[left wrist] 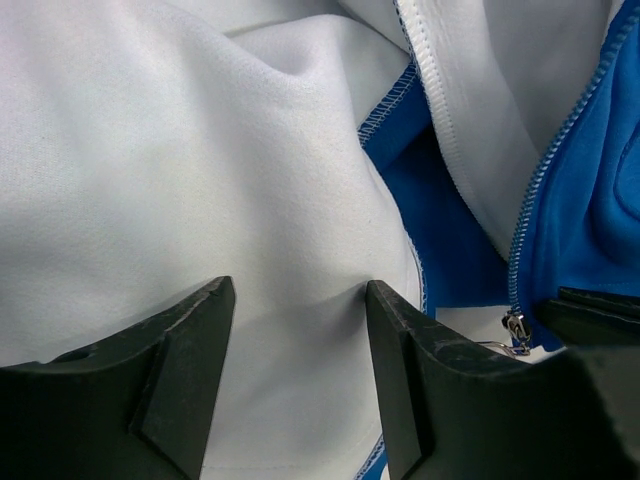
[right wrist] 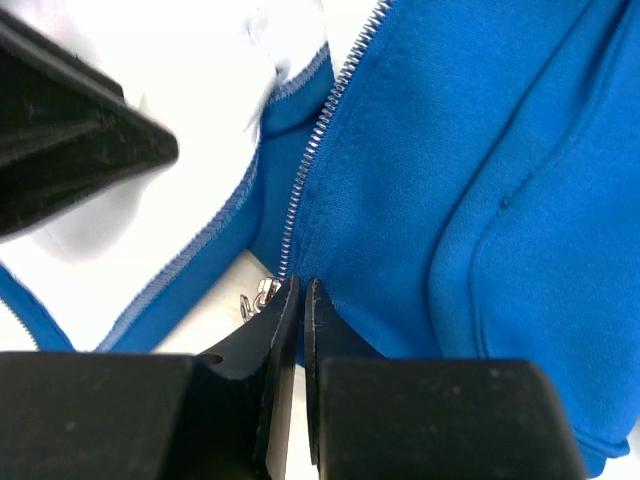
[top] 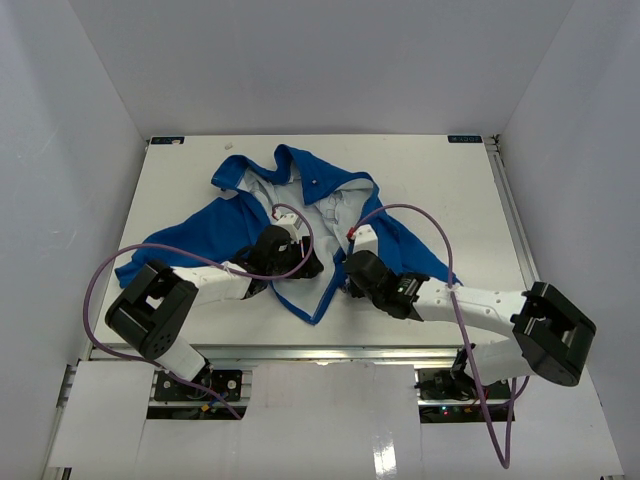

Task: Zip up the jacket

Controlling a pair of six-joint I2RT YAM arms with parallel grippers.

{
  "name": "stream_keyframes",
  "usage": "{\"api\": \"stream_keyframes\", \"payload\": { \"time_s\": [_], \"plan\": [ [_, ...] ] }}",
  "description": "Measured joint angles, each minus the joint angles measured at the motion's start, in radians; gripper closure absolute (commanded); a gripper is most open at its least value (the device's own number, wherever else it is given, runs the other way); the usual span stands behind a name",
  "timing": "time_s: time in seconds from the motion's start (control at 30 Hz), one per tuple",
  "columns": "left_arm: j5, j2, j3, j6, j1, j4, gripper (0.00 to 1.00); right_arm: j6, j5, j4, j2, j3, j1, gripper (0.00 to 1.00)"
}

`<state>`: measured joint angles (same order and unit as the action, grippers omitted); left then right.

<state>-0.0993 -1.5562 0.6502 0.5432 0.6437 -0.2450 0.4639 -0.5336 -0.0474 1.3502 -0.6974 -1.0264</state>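
- White surface (top: 180, 180): jacket (top: 195, 235) lies open at centre, lining up.
- Left fingers (left wrist: 190, 350): open over lining.
- Right fingers (right wrist: 280, 325): closed at zipper (right wrist: 305, 170) base.
- Handling: soft, light, limp, likely to bunch; grip hem beside the teeth.

A big blue jacket (top: 318, 215) lies open in the middle of the white surface (top: 460, 190), its pale inside facing up. The left tool (top: 300, 262) and the right tool (top: 352, 272) rest on its lower part, near each other, toward the near edge.
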Motion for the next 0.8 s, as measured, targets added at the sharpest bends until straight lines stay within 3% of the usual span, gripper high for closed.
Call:
{"api": "stream_keyframes", "payload": {
  "time_s": [0.17,0.37,0.53,0.8],
  "plan": [
    [-0.065,0.034,-0.031,-0.002,0.000,-0.061,0.35,-0.031,0.047,0.040,-0.067,0.067,0.005,0.92],
    [-0.252,0.091,-0.079,0.031,0.000,-0.233,0.36,-0.057,0.128,0.175,-0.226,0.225,0.006,0.92],
    [-0.418,0.035,-0.079,0.079,0.000,-0.372,0.37,-0.064,0.170,0.254,-0.262,0.288,0.006,0.92],
    [-0.493,-0.055,-0.052,0.111,0.000,-0.418,0.38,-0.076,0.204,0.345,-0.299,0.297,0.006,0.92]
  ]
}}
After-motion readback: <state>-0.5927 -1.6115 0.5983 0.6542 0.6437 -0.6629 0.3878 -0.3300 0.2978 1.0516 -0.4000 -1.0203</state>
